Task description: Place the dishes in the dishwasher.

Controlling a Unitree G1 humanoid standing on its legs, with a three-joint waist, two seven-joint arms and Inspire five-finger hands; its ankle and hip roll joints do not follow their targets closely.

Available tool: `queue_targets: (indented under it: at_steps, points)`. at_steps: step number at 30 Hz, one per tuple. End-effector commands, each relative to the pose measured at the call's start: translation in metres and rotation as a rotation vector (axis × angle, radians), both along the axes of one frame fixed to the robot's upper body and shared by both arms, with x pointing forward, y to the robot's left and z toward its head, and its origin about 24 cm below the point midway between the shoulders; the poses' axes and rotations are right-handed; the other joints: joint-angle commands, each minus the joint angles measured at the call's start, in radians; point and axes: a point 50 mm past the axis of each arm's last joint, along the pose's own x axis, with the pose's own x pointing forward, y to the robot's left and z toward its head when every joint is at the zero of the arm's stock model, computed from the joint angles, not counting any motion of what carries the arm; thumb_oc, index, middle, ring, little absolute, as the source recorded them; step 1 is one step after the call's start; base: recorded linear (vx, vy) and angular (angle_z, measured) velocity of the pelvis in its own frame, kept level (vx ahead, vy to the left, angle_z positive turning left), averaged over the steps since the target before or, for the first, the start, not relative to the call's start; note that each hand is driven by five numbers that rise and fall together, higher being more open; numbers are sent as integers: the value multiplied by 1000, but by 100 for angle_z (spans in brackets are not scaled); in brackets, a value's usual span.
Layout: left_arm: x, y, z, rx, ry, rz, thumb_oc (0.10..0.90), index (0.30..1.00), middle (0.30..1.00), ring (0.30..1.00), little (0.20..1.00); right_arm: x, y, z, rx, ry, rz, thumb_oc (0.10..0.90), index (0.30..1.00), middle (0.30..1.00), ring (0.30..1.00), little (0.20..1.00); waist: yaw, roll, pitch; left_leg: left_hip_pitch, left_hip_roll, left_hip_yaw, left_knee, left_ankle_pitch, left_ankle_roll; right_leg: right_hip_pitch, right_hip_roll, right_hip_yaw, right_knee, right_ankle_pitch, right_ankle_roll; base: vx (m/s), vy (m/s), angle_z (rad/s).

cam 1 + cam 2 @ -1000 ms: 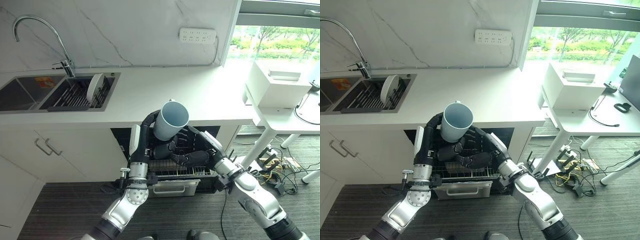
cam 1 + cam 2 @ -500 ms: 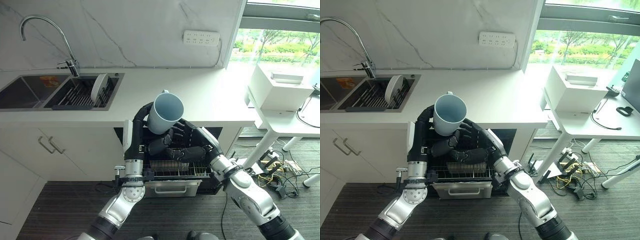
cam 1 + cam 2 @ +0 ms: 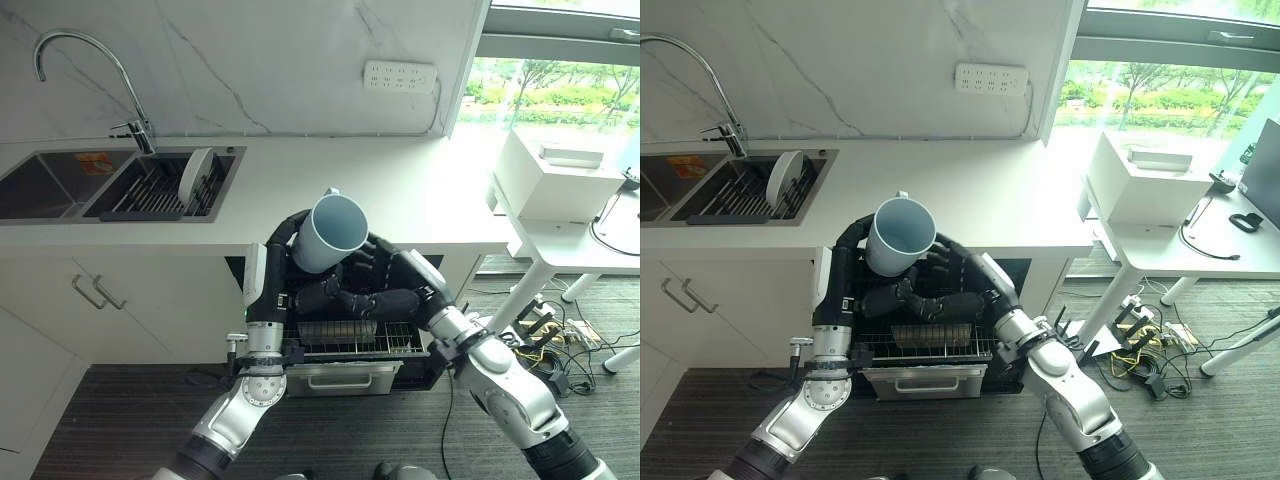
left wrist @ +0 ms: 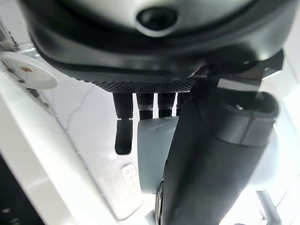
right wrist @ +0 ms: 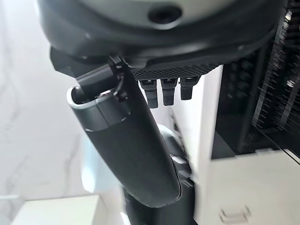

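The mug is looking like smooth pale blue ceramic with a matt glaze, though plastic cannot be ruled out. The left hand and right hand are showing dark, matt plastic; in the left wrist view the fingers are showing faintly glossy tips. The dishwasher rack is appearing as thin wire. The table is reading as smooth white stone, the faucet at its far left corner as polished metal, and the plate as glossy white.
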Motion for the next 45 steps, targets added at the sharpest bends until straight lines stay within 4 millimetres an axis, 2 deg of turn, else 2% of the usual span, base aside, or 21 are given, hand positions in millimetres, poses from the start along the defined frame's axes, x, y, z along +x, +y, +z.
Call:
queue_targets:
  at_steps: [1, 10, 24, 45]
  points:
    - [4, -2, 37, -4, -213, -44, 400, 300, 300, 300, 300, -5, 1, 76, 130, -386, 30, 800, 900, 900, 900, 900, -7, -18, -33, 36, -22, -2, 80, -247, 22, 94, 31, 3, -46, -108, 85, 0, -2, -3]
    - [3, 6, 31, 14, -202, -9, 400, 300, 300, 300, 300, -6, -9, 78, 138, -388, 12, 800, 900, 900, 900, 900, -11, -18, -32, 37, -19, -1, 80, -245, 18, 96, 34, 4, -46, -110, 84, 0, 0, 0]
    - [6, -15, 43, -58, -237, -100, 400, 300, 300, 300, 300, -1, 17, 68, 182, -305, 94, 800, 900, 900, 900, 900, -7, -13, -35, 37, -17, -4, 80, -243, 16, 99, 31, -3, -46, -113, 82, 0, 0, 0]
    - [3, -33, 48, -72, -229, -196, 400, 300, 300, 300, 300, -2, 37, 70, 245, -285, 178, 800, 900, 900, 900, 900, 1, -15, -32, 36, -17, -6, 80, -242, 15, 101, 30, -8, -46, -117, 83, 0, 0, 0]
